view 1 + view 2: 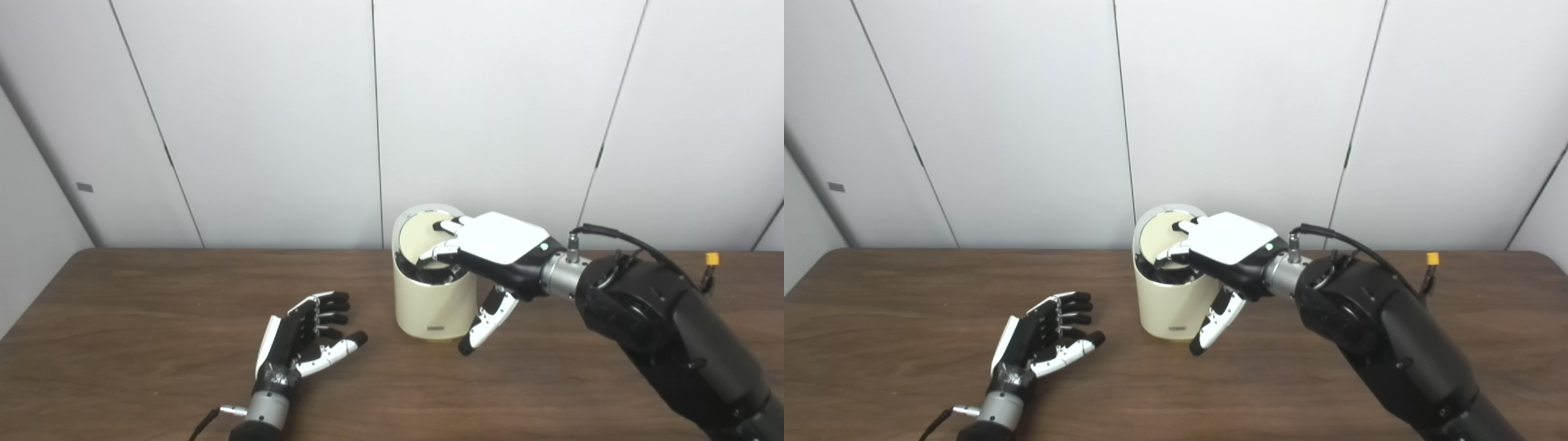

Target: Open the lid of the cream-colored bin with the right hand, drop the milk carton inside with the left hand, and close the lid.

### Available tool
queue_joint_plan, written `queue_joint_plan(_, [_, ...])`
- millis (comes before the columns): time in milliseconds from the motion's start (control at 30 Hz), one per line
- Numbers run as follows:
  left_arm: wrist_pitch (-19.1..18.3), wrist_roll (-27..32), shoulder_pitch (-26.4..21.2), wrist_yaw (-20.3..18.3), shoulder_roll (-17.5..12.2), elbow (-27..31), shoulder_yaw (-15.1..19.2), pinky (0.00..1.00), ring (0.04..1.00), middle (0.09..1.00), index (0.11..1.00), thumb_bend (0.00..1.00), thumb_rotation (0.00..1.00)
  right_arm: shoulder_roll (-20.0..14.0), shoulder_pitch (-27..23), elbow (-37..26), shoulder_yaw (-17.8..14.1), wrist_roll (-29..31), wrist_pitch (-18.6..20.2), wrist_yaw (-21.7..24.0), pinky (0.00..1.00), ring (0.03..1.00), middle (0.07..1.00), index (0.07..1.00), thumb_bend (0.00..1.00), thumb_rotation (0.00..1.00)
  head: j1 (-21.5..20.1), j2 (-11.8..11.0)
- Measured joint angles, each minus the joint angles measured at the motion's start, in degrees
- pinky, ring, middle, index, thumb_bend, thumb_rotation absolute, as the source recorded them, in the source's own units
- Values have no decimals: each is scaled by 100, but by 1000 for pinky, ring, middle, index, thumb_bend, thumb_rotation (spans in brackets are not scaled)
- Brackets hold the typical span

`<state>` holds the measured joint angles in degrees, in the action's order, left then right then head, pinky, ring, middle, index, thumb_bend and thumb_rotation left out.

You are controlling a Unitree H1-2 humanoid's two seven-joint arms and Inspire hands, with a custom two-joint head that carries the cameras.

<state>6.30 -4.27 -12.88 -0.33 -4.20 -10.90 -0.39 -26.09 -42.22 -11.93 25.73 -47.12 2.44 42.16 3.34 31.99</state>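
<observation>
Both hands showing: cream cylindrical bin (433, 303) standing upright, right hand (490, 245) fingers spread, pressing tilted lid (422, 240); left hand (303, 337) lying open, empty; bin contents hidden.

My right hand (490, 257) is showing a white back plate with a small green light, black palm and white fingers tipped black. A silver wrist collar is joining it to a bulky black forearm trailing a black cable. My left hand (303, 337) is wearing matching colours.
</observation>
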Motion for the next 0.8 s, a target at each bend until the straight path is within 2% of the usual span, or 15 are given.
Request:
queue_joint_plan(133, [-29,1,23,0,0,26,0,568,662,709,734,744,160,-91,1,6,207,-575,-303,-264,1000,1000,836,849,833,586,-9,9])
queue_joint_plan(300, [-37,50,33,-31,0,34,4,581,671,713,738,750,161,-132,57,22,308,-1012,-551,-546,1000,1000,829,854,814,585,-9,26])
queue_joint_plan(533, [-36,42,34,-39,-2,33,1,568,665,710,734,736,152,-123,112,12,261,-1047,-553,-567,1000,1000,842,861,803,577,-18,18])
queue_joint_plan(800, [-34,43,33,-36,0,33,2,580,668,711,731,753,162,-115,166,15,103,-815,-554,-524,1000,1000,838,850,811,561,0,-9])
